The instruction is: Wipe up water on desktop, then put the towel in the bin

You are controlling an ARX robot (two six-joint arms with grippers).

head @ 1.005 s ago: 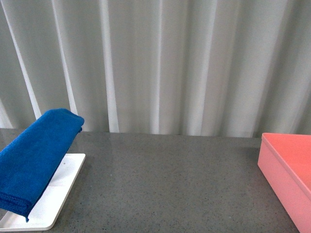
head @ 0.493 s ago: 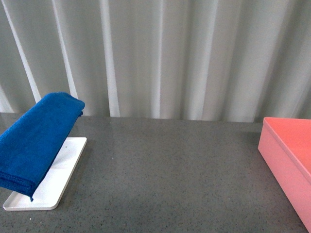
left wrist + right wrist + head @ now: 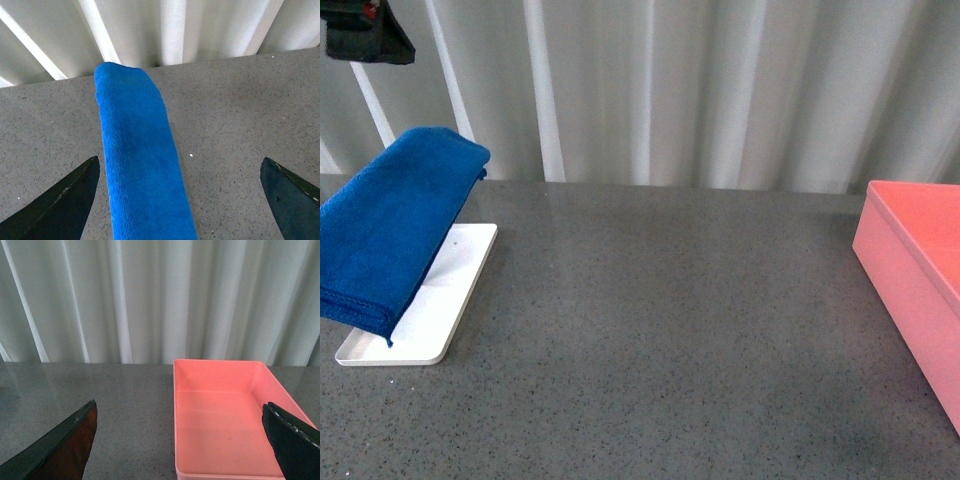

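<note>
At the left end of the desk [image 3: 670,330]: towel [image 3: 395,225] propped aslant on white tray [image 3: 450,290], not yet gripped.
Its long axis runs straight away from the left tool [image 3: 179,165], fingers spread wide either side w/o touching. Left arm's nearer, so we judge pickup is its job. Bin [image 3: 910,290], far right & well apart, is empty. Right tool [image 3: 179,404] gapes facing it. We see no puddle.

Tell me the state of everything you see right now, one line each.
desktop: no puddle visible.
tray: lying flat on desktop.
towel: folded, propped aslant over tray, ungripped.
bin: upright, empty.
left gripper: open, empty.
right gripper: open, empty.
</note>
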